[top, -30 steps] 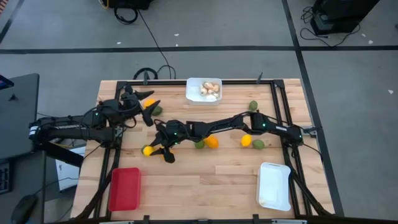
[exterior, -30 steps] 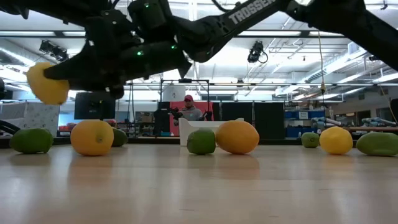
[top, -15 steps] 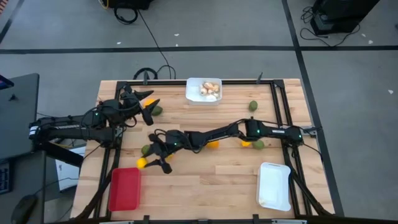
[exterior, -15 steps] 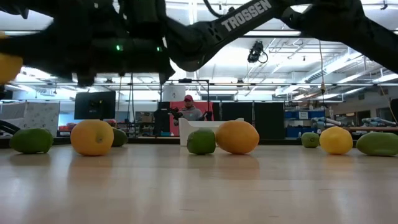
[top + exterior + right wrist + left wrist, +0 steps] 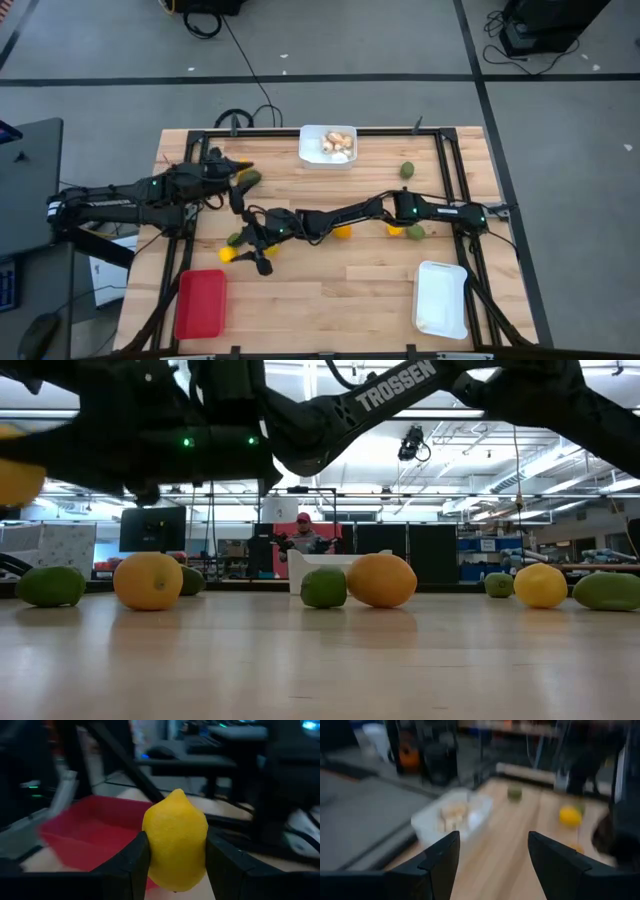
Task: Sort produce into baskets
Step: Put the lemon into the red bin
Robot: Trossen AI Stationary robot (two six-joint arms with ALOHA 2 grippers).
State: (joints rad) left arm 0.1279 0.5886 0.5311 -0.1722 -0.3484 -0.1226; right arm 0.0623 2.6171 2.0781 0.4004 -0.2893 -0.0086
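My right gripper (image 5: 232,256) reaches across the table from the right and is shut on a yellow lemon-like fruit (image 5: 175,842), just off the far right corner of the red basket (image 5: 200,303). My left gripper (image 5: 238,178) hangs open at the far left, nothing between its fingers (image 5: 440,865), beside a green fruit (image 5: 251,177). More produce lies on the wood: a green fruit (image 5: 235,238), an orange one (image 5: 342,232), a yellow one (image 5: 396,230), two green ones (image 5: 415,232) (image 5: 407,170). A white basket (image 5: 312,150) at the far edge holds pale mushrooms (image 5: 336,143). My right gripper pinches the yellow fruit by its two opposite sides (image 5: 150,850) between its two fingers. The fingers lie about level and come from the table's right. The fruit stands with its pointed tip up, lifted clear of the table (image 5: 15,475).
A second white basket (image 5: 442,298) sits at the near right. My right arm (image 5: 340,215) spans the middle of the table above the fruits. Black frame rails (image 5: 445,160) run along the table's sides. A person (image 5: 303,538) shows far off in the room behind.
My right gripper has carried the yellow fruit toward the table's near left, closer to the red basket, still clear of the wood; most of that came in the first half second. My left gripper has tipped and rolled a little where it hangs.
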